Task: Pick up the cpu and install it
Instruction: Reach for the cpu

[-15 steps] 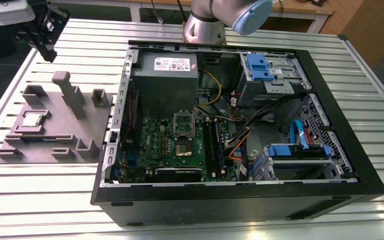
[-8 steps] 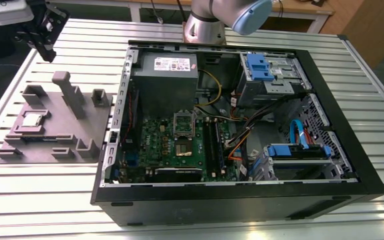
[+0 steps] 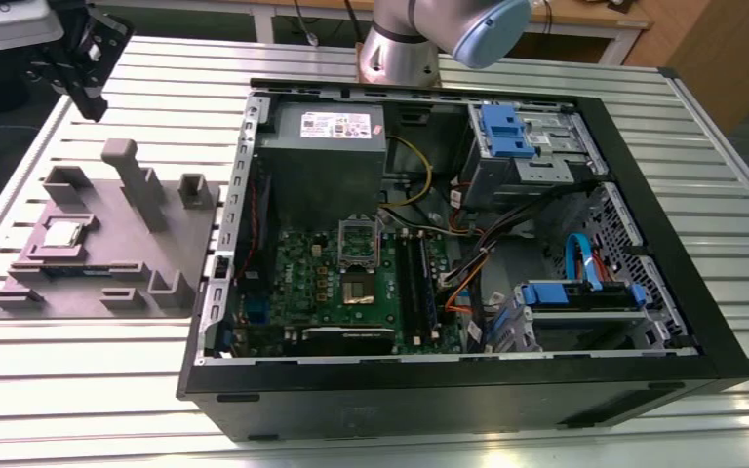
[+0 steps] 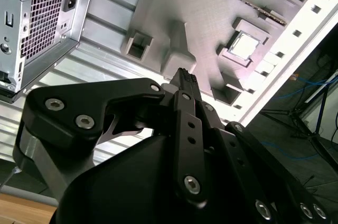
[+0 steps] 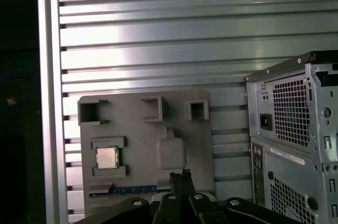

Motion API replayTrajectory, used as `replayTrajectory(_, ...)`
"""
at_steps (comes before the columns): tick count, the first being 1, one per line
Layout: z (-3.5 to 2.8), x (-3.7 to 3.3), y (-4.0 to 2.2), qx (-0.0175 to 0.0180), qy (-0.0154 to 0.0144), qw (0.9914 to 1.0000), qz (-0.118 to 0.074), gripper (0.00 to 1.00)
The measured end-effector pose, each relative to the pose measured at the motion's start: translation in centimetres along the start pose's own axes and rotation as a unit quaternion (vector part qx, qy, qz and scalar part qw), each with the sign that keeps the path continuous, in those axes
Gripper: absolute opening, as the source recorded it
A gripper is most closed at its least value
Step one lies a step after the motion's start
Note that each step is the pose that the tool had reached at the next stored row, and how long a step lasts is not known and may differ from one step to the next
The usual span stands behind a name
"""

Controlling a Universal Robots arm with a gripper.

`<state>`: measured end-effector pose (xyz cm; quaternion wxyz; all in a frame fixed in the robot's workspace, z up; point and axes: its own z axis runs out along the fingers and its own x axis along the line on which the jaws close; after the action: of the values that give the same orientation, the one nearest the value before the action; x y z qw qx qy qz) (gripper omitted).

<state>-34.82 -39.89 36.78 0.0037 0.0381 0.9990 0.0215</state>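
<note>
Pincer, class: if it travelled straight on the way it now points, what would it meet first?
Probably the upright post of the grey fixture, which lies just beyond the pincer in both wrist views; the cpu sits aside. Depth is unclear.

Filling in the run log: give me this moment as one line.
gripper: shut, empty, raised near grey holder plate | cpu: in its plate pocket, untouched | install: not done

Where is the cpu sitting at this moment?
The cpu lies in a recess of the grey holder plate, on the exterior view's left, outside the open computer case on the slatted table.
</note>
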Motion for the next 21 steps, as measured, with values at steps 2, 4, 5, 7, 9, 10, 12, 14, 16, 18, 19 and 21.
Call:
replayTrajectory(2,0.0,0.02,0.0,0.0,0.0,1.0,0.0,0.1)
replayTrajectory(4,0.0,0.06,-0.01,0.0,0.0,1.0,0.0,0.1)
replayTrajectory(5,0.02,0.21,-0.02,0.0,0.0,1.0,0.0,0.1)
replayTrajectory(7,0.02,0.27,-0.02,0.0,0.0,1.0,0.0,0.1)
replayTrajectory(9,0.03,0.31,-0.03,0.0,0.0,1.0,0.0,0.1)
replayTrajectory(10,0.03,0.39,-0.03,0.0,0.0,1.0,0.0,0.1)
replayTrajectory(12,0.02,0.49,-0.04,0.0,0.0001,1.0,0.0,0.1)
replayTrajectory(14,0.03,0.64,-0.05,0.0,0.0,1.0,0.0,0.1)
replayTrajectory(16,0.03,0.78,-0.06,0.0,0.0,1.0,0.0,0.1)
replayTrajectory(18,0.04,0.94,-0.08,0.0,0.0,1.0,0.0,0.1)
replayTrajectory(19,0.04,1.1,-0.09,0.0,0.0,1.0,0.0,0.1)
replayTrajectory(21,0.06,1.38,-0.11,0.0,0.0,1.0,0.0,0.1)
